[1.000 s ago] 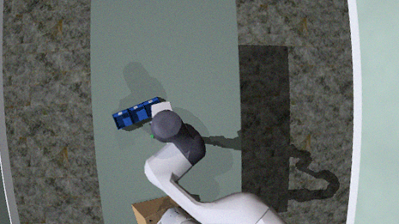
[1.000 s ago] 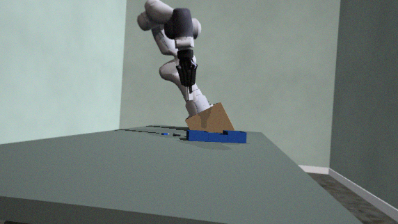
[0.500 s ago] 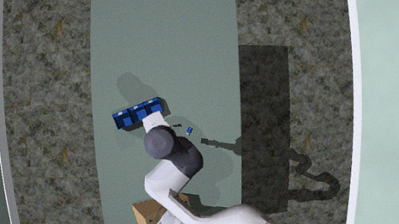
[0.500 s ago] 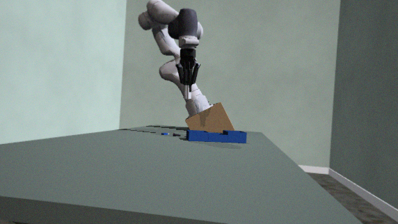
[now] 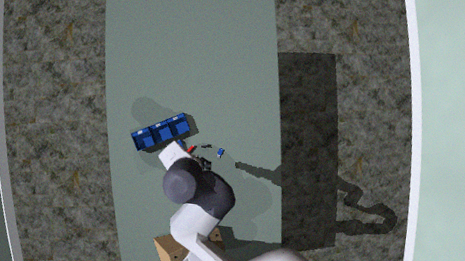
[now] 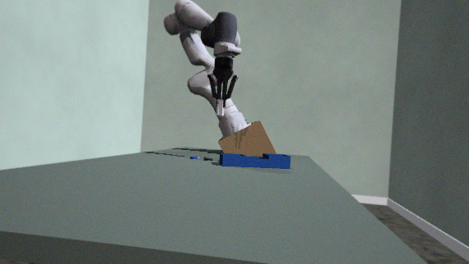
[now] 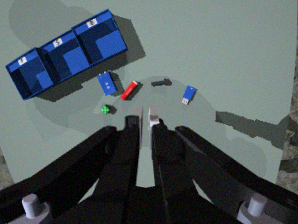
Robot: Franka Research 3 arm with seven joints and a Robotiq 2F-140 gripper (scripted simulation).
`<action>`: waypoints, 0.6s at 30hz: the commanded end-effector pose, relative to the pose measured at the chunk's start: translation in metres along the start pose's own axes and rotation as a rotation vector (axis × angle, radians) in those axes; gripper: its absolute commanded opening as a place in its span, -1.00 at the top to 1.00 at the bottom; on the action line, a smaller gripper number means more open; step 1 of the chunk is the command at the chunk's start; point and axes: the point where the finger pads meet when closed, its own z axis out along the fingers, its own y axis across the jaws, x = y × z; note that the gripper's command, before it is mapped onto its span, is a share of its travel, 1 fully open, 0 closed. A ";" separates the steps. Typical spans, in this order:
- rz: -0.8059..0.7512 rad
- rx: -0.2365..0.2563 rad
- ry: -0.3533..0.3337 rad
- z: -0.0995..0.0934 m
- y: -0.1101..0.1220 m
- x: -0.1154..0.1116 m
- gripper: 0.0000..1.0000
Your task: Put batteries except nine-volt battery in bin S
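Observation:
The bin marked S point(image 7: 75, 61) point(image 5: 162, 133) is the middle one of three joined blue bins standing on the table; no object shows in it. A red cylindrical battery point(image 7: 129, 90) point(image 5: 191, 148) lies on the table beside a blue block with two terminals, which looks like the nine-volt battery point(image 7: 107, 84) point(image 5: 179, 143). That block lies close to the bins. My gripper point(image 7: 145, 115) point(image 6: 220, 113) is shut and empty, high above the table. In the wrist view its tips appear just below and right of the red battery. Its tips are hidden in the top view.
A small dark object point(image 7: 161, 82) point(image 5: 206, 145) and a blue USB stick point(image 7: 188, 94) point(image 5: 221, 152) lie right of the red battery. A small green object point(image 7: 105, 109) lies below the nine-volt. The other two bins point(image 7: 31, 75) point(image 7: 102, 40) flank S. A wooden block point(image 6: 250, 141) is at the arm's base.

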 end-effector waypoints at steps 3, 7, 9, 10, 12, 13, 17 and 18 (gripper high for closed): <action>-0.091 0.011 0.014 -0.001 -0.002 0.003 0.89; -0.091 0.011 0.014 -0.001 -0.002 0.003 0.89; -0.091 0.011 0.014 -0.001 -0.002 0.003 0.89; -0.091 0.011 0.014 -0.001 -0.002 0.003 0.89; -0.091 0.011 0.014 -0.001 -0.002 0.003 0.89; -0.091 0.011 0.014 -0.001 -0.002 0.003 0.89; -0.241 0.009 0.015 0.014 -0.015 0.018 0.89; -0.241 0.009 0.015 0.014 -0.015 0.018 0.89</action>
